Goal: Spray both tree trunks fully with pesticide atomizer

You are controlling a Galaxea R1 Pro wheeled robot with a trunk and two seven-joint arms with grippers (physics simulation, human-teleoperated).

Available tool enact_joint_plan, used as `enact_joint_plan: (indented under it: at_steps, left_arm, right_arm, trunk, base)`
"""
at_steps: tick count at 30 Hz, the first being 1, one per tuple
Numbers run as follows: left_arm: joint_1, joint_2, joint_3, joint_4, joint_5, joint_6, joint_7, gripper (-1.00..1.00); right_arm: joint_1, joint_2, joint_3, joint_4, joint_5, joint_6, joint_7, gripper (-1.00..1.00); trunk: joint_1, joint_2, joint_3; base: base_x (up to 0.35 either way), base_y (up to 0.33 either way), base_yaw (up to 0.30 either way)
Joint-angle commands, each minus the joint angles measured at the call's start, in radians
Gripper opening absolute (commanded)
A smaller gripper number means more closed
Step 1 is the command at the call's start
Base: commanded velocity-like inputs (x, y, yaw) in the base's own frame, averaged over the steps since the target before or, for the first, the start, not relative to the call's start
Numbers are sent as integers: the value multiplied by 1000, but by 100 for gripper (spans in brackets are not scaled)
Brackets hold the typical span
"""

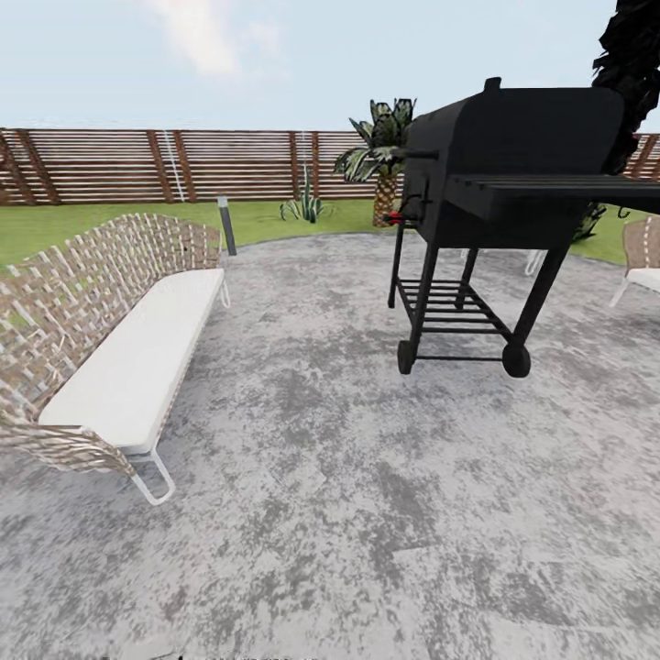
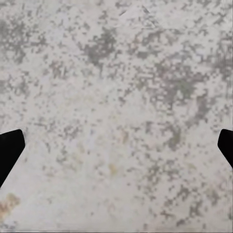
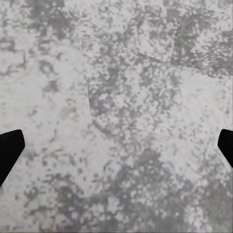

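I stand on a mottled grey stone patio (image 1: 348, 477) in the garden; a green lawn (image 1: 266, 218) and a brown slat fence (image 1: 183, 165) lie beyond it. The pesticide atomizer is out of view, but the two trees are in view. My left gripper (image 2: 116, 150) is open over bare stone, its black fingertips (image 2: 9, 150) at the picture's two sides. My right gripper (image 3: 116, 150) is open too, fingertips (image 3: 10, 150) wide apart above the paving, holding nothing.
A woven bench with a white cushion (image 1: 119, 348) stands at the left. A black barbecue grill on wheels (image 1: 495, 211) stands at the right, a chair (image 1: 642, 257) behind it. A short palm (image 1: 385, 156) and a grey lamp post (image 1: 225, 225) mark the lawn's edge.
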Motion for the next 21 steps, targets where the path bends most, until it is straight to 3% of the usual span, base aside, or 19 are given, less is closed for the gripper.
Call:
enact_joint_plan:
  at_steps: [1,15,21]
  left_arm:
    - [-1,0,-1,1,1,-4,2,100]
    - [-1,0,-1,1,1,-4,2,100]
    - [-1,1,1,1,0,-4,3,100]
  right_arm:
    - [0,0,1,0,1,-3,-3,100]
    - [0,0,-1,-1,0,-4,-6,100]
    - [0,-3,0,6,2,-3,-2,100]
  trunk:
    - [0,0,-2]
    - [0,0,-13]
    - [0,0,-14]
  base:
    - [0,0,265]
    - [0,0,263]
    - [282,0,65]
